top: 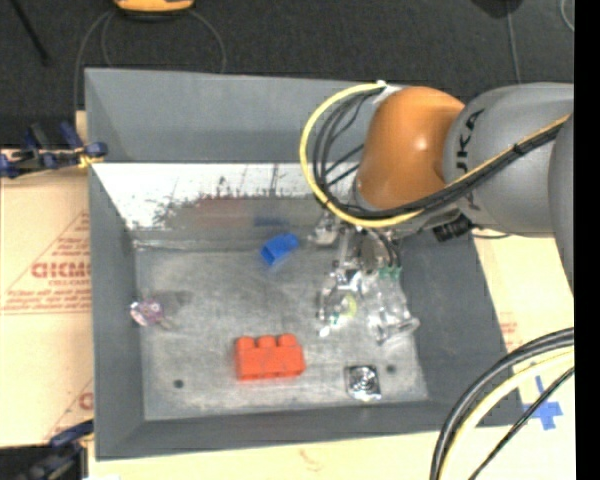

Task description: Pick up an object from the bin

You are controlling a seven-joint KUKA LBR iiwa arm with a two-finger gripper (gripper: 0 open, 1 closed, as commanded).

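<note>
Right now the claw [355,288] hangs low in the bin [110,268], under the arm's orange cover [405,148] and its looped cables [315,138]. The tangle of metal and glare there does not let me tell whether it is open or closed. Just beside and beneath it lies a small clear plastic piece [392,316] with a pale green glint, which I judge to be the likeliest thing to be picked. I cannot see that anything is gripped.

The main risk, as I read it, is a missed or half-made grasp. A clear, slick piece on bare metal may skid aside as the claw closes, or be nipped at one edge and drop on the lift. The bin wall behind the claw is near, so the piece could be pushed against the slope.

Other things lie well apart from the claw: a blue block [278,249] beyond it toward the far wall, an orange-red toy brick [269,356] on the near side and outward, a crumpled silver piece [362,381] near it at the front, and a small purple-tinted thing [148,313] far across. The floor is scuffed grey metal, flat, with sloped walls and ample bare room.
</note>
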